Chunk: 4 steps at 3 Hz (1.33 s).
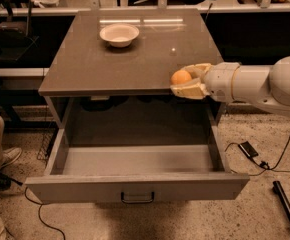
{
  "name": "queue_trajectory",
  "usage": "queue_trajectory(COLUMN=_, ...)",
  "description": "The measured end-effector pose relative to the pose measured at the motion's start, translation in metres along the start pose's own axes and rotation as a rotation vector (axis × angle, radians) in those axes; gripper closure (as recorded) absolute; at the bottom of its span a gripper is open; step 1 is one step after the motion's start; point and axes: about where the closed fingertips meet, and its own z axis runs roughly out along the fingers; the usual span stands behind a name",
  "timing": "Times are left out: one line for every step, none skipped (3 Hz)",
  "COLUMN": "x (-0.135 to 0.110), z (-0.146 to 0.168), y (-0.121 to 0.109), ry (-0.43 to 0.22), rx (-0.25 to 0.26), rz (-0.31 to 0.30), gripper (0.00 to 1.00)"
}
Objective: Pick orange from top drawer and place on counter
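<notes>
so the gripper [185, 79] has the orange [181, 77] pinched between its fingers, right at the counter's [110, 64] front edge above the open top drawer [135, 184]

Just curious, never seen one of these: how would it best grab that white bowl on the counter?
Probably by the rim of the white bowl, coming from above: it stands upright and open, so one finger can slip inside its thin wall. The pincer is at the front right edge of the counter, shut on the orange.
</notes>
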Motion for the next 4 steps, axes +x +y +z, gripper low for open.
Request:
queue_trajectory(x=-0.014, z=0.022, y=-0.028, ry=-0.061, rx=0.013, rz=0.078, gripper=1.0)
queue_trajectory(x=-0.034, z=0.064, y=-0.062, ry=-0.083, rx=-0.012, rz=0.127, gripper=1.0)
queue_trajectory(x=-0.04, z=0.094, y=-0.079, ry=-0.066, rx=-0.044, rz=0.141, gripper=1.0)
queue_trajectory(x=-0.036, z=0.123, y=-0.089, ry=-0.042, rx=-0.091, rz=0.157, gripper=1.0)
